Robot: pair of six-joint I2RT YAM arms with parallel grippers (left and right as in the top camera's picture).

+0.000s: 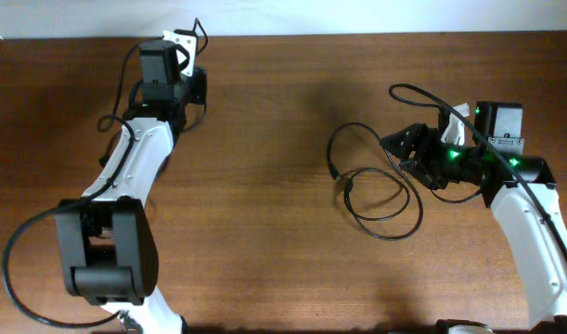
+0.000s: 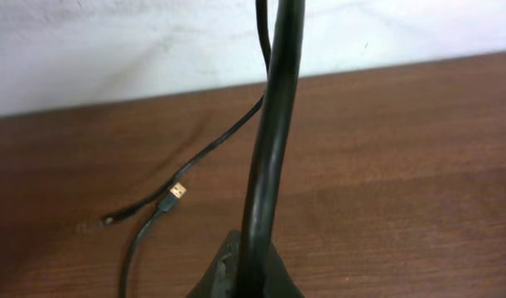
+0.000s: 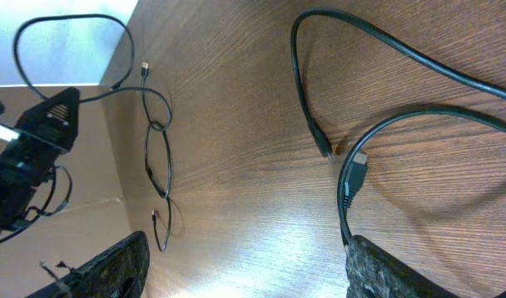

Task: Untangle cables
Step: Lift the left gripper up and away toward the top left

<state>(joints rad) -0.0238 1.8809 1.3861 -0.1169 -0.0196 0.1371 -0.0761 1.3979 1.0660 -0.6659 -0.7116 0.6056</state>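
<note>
Right hand (image 1: 405,148) wide open beside looped cables (image 1: 376,190) on table (image 1: 264,232).

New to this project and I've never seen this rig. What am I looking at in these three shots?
These are two robot arms at a wooden table: the left arm and the right arm. One picture looks down from above. The other two come from a camera on each wrist, so each shows that arm's own tool. Thin black cables lie looped near the right tool, which is open and holds nothing. The left wrist view shows a gold-tipped plug lying on the table. It also shows a black cord rising out of the left tool; I cannot tell whether the tool is gripping it.
</note>
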